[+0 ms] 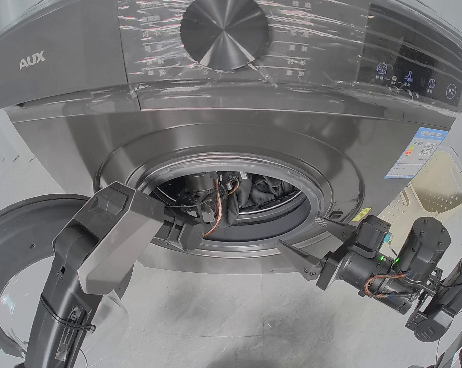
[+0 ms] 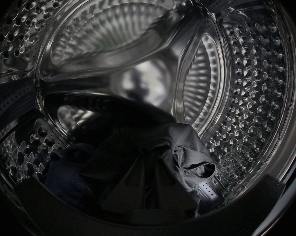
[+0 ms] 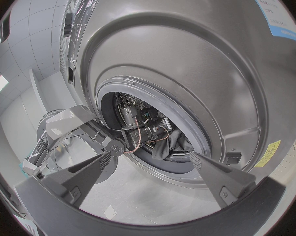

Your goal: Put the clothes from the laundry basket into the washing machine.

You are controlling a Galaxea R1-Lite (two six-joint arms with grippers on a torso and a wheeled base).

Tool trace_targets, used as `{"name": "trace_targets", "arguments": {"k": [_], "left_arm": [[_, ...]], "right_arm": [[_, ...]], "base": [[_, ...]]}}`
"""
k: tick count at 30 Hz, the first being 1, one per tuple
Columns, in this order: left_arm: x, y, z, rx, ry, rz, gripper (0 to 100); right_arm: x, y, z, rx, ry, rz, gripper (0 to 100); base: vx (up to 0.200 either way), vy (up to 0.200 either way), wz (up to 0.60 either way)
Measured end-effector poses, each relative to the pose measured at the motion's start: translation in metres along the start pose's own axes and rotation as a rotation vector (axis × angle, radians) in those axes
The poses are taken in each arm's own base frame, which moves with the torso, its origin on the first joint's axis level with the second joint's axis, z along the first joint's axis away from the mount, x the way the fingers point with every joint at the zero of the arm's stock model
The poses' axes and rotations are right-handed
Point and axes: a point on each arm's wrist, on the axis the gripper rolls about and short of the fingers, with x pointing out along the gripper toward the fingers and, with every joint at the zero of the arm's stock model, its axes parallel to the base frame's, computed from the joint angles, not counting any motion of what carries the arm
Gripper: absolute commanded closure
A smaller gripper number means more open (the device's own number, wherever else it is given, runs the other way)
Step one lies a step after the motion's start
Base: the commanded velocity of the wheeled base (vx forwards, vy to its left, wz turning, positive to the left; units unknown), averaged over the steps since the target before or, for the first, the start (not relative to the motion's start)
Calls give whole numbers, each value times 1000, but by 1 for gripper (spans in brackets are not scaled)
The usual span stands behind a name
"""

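Head view, left to right.

- Door (image 1: 16, 241), lower left: swung fully open, so the porthole is free for loading. Count: 1.
- Left arm (image 1: 113, 231), lower left to centre: reaches through the porthole of the washing machine (image 1: 67, 129), wrist inside the drum (image 2: 252, 82). Judged to be delivering a garment deep enough that it cannot slide back over the rim. The left gripper (image 3: 161, 131) sits right at dark cloth. Cannot tell whether it is clamped on it or has let go.
- Clothes, centre, in the drum. Left wrist view puts them low in frame on the drum floor: one grey-black garment (image 2: 161, 161), bunched, and one navy piece (image 2: 66, 171) just left of it, touching. Count: at least 2; folds may hide more.
- Right gripper (image 1: 297, 231), lower right: spread wide, holding nothing, outside the machine just below the porthole rim. Probably parked there to keep out of the left arm's path.
- Laundry basket (image 1: 445, 185), right edge, beside the machine: cream, perforated wall in frame. Count: 1. Placed within the right arm's reach.

Arms: 2.
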Motion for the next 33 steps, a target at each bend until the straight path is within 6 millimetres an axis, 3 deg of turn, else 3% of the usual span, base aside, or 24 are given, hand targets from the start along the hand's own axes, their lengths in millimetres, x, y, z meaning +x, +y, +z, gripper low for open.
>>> {"name": "trace_targets", "arguments": {"k": [6,15,22,23,33], "left_arm": [[-3,1,-5,3,31,6,0],[-34,-2,-21,41,254,-5,0],[-43,-4,-30,55,332,-42,0],[-44,-4,-31,59,335,-44,100],[-35,-3,-38,80,311,-58,100]], "right_arm": [[0,0,0,0,0,0,0],[0,0,0,0,0,1,0],[0,1,0,0,0,2,0],[0,1,0,0,0,2,0],[1,0,0,0,-3,1,0]], "base": [[0,0,0],[0,0,0],[0,0,0],[0,0,0],[0,0,0]]}}
